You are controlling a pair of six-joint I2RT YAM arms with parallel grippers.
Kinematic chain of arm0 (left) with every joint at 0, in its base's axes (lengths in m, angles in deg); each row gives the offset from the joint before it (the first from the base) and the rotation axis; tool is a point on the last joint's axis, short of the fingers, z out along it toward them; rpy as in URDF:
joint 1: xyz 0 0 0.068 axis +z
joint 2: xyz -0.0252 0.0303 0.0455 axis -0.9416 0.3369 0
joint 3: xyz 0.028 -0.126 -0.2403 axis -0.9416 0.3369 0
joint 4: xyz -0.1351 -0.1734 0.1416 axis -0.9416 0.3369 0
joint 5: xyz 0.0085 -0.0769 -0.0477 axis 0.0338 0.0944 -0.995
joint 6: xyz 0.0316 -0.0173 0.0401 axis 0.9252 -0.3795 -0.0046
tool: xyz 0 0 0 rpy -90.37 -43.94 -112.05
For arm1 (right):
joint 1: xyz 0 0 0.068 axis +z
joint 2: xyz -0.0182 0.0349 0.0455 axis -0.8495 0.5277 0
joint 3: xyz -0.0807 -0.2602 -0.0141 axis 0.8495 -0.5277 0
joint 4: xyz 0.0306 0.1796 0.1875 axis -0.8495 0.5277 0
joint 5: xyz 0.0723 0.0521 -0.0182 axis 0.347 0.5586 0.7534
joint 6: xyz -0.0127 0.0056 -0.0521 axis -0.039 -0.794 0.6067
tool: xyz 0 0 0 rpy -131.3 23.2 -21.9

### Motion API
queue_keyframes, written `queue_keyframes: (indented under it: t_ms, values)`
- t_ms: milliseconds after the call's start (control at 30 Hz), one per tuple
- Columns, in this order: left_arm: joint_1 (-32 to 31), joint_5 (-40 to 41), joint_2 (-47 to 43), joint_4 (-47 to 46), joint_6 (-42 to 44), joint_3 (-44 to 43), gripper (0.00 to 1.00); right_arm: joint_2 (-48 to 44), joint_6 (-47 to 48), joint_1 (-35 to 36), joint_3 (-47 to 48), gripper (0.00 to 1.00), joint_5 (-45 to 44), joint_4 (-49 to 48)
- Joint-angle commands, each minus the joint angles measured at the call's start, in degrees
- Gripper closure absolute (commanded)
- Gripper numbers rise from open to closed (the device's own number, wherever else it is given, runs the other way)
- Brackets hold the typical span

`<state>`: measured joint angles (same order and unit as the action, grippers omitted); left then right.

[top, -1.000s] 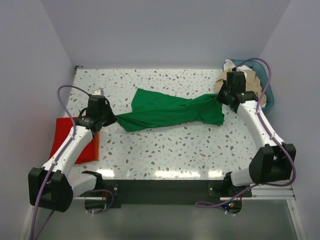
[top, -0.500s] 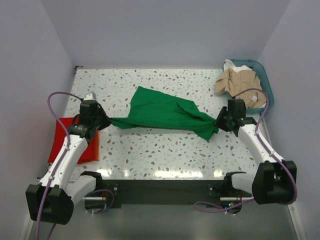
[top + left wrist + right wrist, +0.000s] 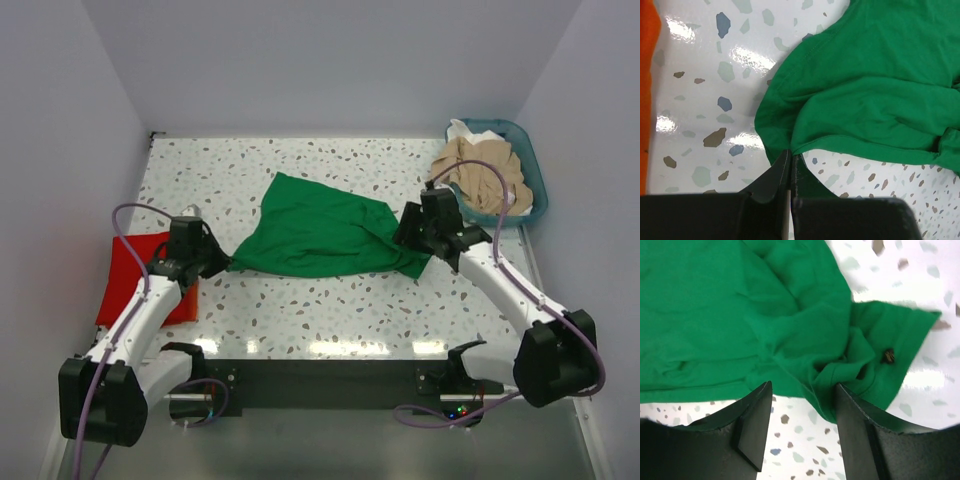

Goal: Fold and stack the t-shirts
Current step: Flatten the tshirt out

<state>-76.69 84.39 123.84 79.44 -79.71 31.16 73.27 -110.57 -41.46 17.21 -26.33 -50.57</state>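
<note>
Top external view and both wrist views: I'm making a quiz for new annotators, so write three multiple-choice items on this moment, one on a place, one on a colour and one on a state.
1. The red t-shirt lies:
A. at the table's left edge
B. at its far right corner
C. in its middle

2. The mid-table t-shirt is:
A. white
B. green
C. beige

3. The right gripper is:
A. shut on red cloth
B. out of view
C. open over green cloth

Answers:
1. A: the top view shows it beside the left arm, at that edge.
2. B: its cloth is bright green in all views.
3. C: its fingers stand apart, with the shirt's bunched corner between them.
</note>
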Motion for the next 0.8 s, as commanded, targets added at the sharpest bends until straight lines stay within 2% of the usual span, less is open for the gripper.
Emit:
queue_keyframes:
  t_ms: [0,233,433,600,767]
  values:
    - [0.57,-1.50,0.52,-3.81,-0.68,-0.57,0.97,2.90,0.98,3.60,5.73,0.44,-6.64,-1.42]
    - [0.57,-2.20,1.13,-4.86,-0.59,-0.48,0.97,7.13,4.59,8.62,11.71,0.40,-15.42,2.53]
    - [0.57,-2.29,1.48,-4.95,-0.33,-0.66,0.97,4.67,5.56,10.91,12.94,0.40,-23.25,5.96]
    - [0.57,-2.29,2.01,-5.30,-0.33,-0.66,0.97,3.52,5.56,13.01,14.35,0.40,-23.61,7.81]
    - [0.57,-2.29,2.19,-5.65,-0.24,-0.75,0.97,8.86,5.73,15.13,15.57,0.39,-20.98,6.05]
